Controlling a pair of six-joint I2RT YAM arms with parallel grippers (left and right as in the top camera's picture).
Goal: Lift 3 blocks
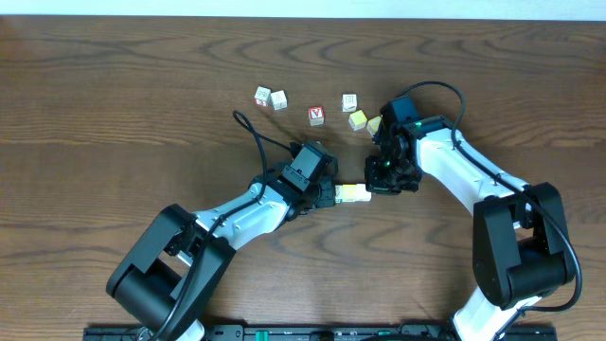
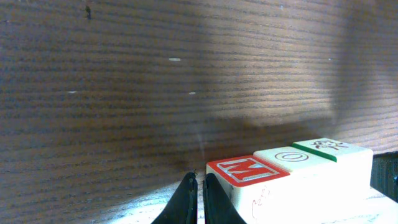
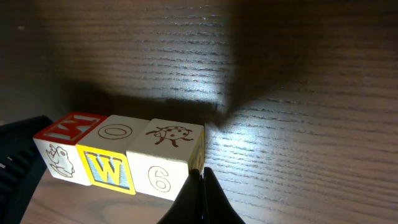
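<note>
The row of three blocks is pinched end to end. The left claw, fingers shut together and empty, presses its red-topped end. The right claw, likewise shut, presses its ladybug end. The row seems raised off the bench. A loose red-lettered block lies well beyond the row.

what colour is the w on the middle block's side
Yellow on blue, yellow frame, on the middle block; best in the right wrist view.
</note>
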